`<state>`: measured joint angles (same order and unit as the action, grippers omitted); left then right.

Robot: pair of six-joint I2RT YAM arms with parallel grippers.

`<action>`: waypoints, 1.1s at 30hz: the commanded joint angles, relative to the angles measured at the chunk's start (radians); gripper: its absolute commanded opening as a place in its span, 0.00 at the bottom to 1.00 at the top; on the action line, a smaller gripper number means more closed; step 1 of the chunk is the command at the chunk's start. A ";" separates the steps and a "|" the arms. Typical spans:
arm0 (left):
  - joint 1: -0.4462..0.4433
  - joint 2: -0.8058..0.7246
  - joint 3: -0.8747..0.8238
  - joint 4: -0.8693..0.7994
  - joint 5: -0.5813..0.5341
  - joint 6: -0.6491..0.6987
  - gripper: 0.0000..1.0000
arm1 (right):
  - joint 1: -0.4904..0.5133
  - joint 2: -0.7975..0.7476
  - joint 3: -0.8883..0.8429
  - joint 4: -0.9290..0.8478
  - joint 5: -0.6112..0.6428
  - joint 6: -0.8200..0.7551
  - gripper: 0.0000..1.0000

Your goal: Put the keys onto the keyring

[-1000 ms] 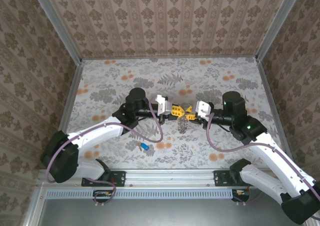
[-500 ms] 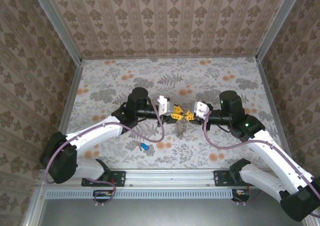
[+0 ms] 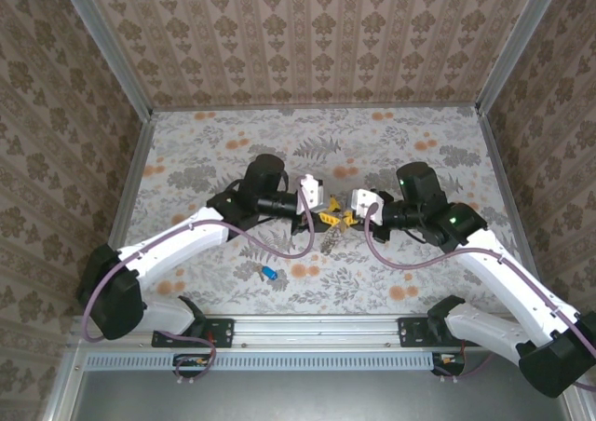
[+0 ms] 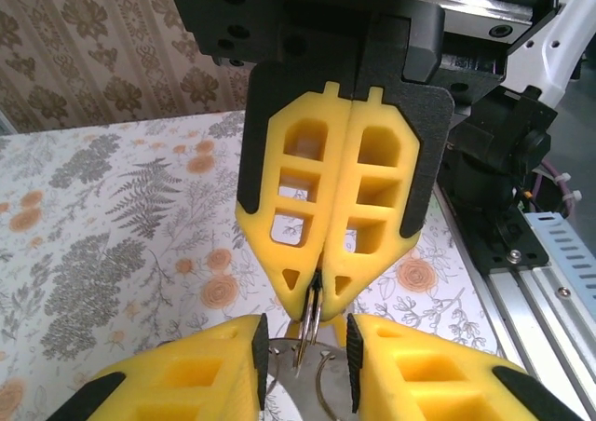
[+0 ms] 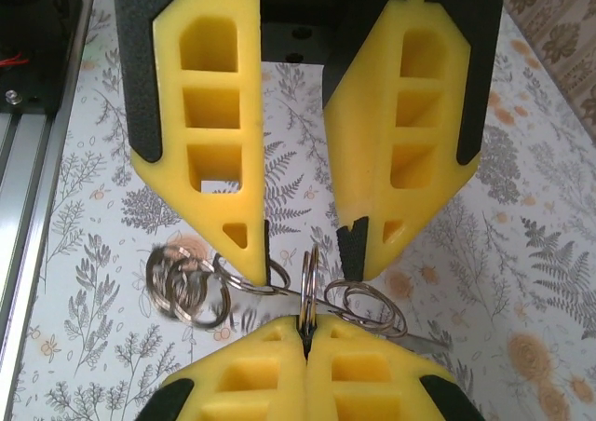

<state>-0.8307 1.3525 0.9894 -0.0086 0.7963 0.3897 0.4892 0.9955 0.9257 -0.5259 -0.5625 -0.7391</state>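
At the middle of the floral-patterned table [image 3: 205, 142], the left gripper [image 3: 323, 214] and the right gripper [image 3: 345, 219] are brought tip to tip, raised off the surface. The keyring [image 5: 310, 286], seen from the right wrist as a string of linked thin metal rings, is pinched by the right gripper: its yellow fingers [image 5: 251, 374] are pressed together on one ring that stands upright edge-on between them, while further rings trail off to either side, one cluster blurred. In the overhead view the loose rest of the keyring is seen hanging below the two grippers, towards the near edge. The fingers [image 5: 214, 114] of the left gripper are spread apart, one on each side of the pinched ring, with the ring standing in the gap; whether either pad touches the metal cannot be told. A blue-headed key [image 3: 270, 274] lies on the table near the front rail, well apart from the grippers and to their left, beneath the left arm.
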 commanded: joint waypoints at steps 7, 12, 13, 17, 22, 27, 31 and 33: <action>-0.030 0.060 0.092 -0.098 -0.002 0.034 0.19 | 0.021 -0.002 0.038 -0.006 0.023 -0.026 0.00; -0.042 0.063 0.089 -0.075 0.005 0.049 0.00 | 0.024 -0.013 0.027 -0.006 0.034 -0.023 0.00; -0.042 0.060 0.088 -0.073 0.008 0.053 0.00 | 0.023 -0.020 0.022 -0.006 0.037 -0.020 0.00; -0.041 0.034 0.056 -0.025 0.027 0.047 0.00 | 0.012 -0.064 -0.035 0.031 0.057 -0.007 0.20; -0.021 0.010 0.007 0.082 0.096 -0.018 0.00 | -0.018 -0.121 -0.101 0.072 0.033 0.017 0.24; 0.000 -0.001 -0.055 0.254 0.138 -0.102 0.00 | -0.020 -0.138 -0.117 0.089 -0.014 0.042 0.24; 0.005 -0.004 -0.092 0.367 0.155 -0.147 0.00 | -0.020 -0.118 -0.109 0.090 -0.029 0.050 0.15; 0.005 -0.003 -0.098 0.390 0.157 -0.158 0.00 | -0.020 -0.104 -0.105 0.099 -0.045 0.060 0.13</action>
<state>-0.8303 1.3846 0.9001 0.2413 0.9016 0.2848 0.4736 0.8772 0.8162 -0.4507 -0.5541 -0.7013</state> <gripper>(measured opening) 0.044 0.138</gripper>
